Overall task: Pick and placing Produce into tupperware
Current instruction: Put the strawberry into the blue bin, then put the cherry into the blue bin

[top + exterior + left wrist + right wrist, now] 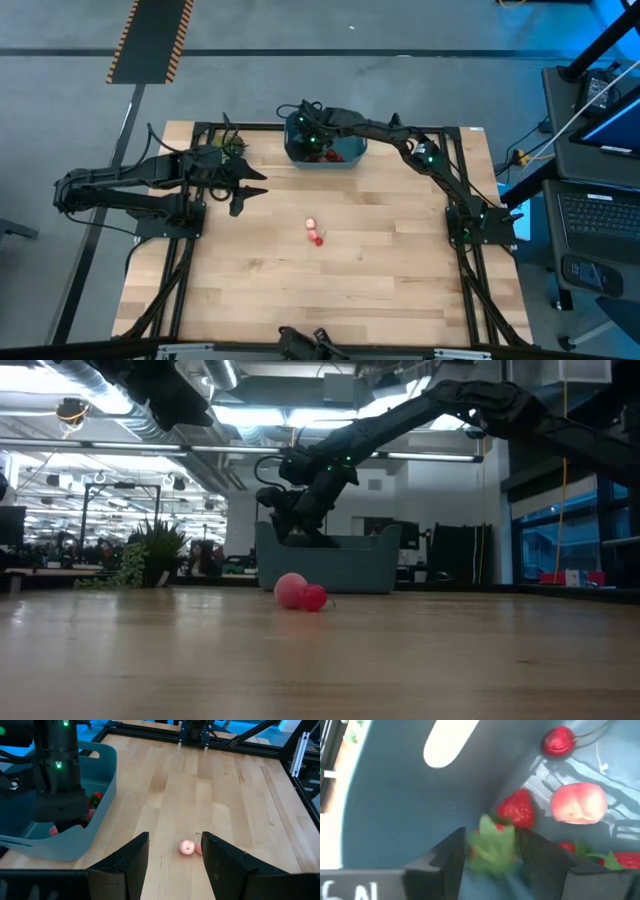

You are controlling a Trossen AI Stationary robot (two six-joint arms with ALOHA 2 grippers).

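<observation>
right gripper (490, 852) inside our tupperware (352, 157), fingers loosely around a strawberry (492, 845) | left gripper (172, 855) hovering partly open, empty

My right jaws (305, 135) are inside the teal plastic tub (345, 157) at the wooden table's (380, 260) back; three small pink and red fruits (315, 233) lie mid-table.

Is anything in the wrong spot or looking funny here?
Yes, three little fruits, two pale pink and one red, lie touching in the middle of the table, away from the blue tub where the others are. The right tool is down inside the tub. The left tool hovers open.
</observation>
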